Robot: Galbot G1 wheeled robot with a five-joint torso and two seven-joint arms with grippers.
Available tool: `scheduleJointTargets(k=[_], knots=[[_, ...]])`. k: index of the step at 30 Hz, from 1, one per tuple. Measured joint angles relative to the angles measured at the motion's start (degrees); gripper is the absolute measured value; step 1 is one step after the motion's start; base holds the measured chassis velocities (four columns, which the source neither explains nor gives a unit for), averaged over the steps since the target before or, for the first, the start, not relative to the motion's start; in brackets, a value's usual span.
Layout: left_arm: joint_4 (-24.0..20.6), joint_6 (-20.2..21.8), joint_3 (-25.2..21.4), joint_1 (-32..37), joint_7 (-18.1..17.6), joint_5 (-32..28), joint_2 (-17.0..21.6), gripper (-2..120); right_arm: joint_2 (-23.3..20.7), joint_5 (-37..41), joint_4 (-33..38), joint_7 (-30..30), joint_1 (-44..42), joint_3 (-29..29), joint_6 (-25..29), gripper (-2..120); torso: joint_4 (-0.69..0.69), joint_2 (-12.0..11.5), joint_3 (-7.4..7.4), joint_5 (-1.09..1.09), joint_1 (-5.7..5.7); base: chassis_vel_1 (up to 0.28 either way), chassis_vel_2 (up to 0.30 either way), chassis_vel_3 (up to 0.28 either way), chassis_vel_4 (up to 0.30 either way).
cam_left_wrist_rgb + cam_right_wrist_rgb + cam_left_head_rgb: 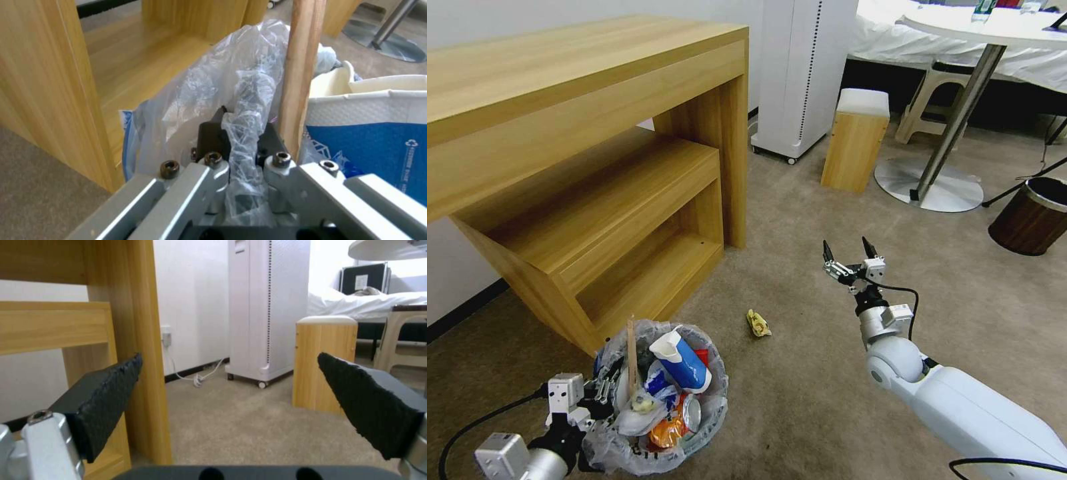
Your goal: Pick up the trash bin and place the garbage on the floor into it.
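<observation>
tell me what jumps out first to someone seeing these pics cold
The trash bin, crammed with litter and a blue-white carton, sits low on the robot's left, with the left gripper shut on its plastic bag rim. The right gripper hangs open above the carpet, and one yellow scrap lies on the floor between them.

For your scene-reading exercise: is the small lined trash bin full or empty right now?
Full. The trash bin brims with garbage: a blue-white carton, a crinkled orange snack bag and a wooden stick rise above its rim, which the left gripper grips.
</observation>
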Motion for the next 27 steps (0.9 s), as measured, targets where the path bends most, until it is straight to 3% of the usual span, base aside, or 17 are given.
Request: scheduleJointTargets(k=[12, 21, 24, 26, 27], knots=[[0.2, -0.1, 0.1, 0.0, 0.0, 0.2, -0.3, 3, 0.0, -0.4, -0.9, -0.5, 0.1, 0.0, 1.2, 100, 0.00, 0.0, 0.00, 0.01, 0.00, -0.036, 0.039, 0.034, -0.038], [0.2, -0.3, 0.0, 0.1, 0.1, 0.3, -0.4, 3, 1.1, -2.8, -2.5, -2.8, 0.2, -0.1, 4.0, 100, 0.00, 0.0, 0.02, 0.01, 0.02, -0.139, 0.172, 0.147, -0.159], [0.3, -0.3, -0.1, 0.1, 0.1, 0.3, -0.3, 3, 0.5, -3.8, -1.6, -1.9, 0.7, -0.8, 1.8, 100, 0.01, 0.0, 0.03, 0.02, 0.03, -0.052, 0.058, 0.067, -0.049], [0.9, -0.3, 0.2, -0.3, 0.1, 0.4, -0.6, 3, -0.2, 0.2, 0.1, 0.8, 2.6, -4.8, -3.6, 100, 0.00, 0.0, 0.00, 0.00, 0.00, 0.010, -0.025, -0.021, 0.012], [0.9, -0.3, 0.2, -0.3, 0.1, 0.4, -0.6, 3, -0.2, 0.2, 0.1, 0.8, 2.6, -4.8, -3.6, 100, 0.00, 0.0, 0.00, 0.00, 0.00, 0.020, -0.051, -0.042, 0.024]])
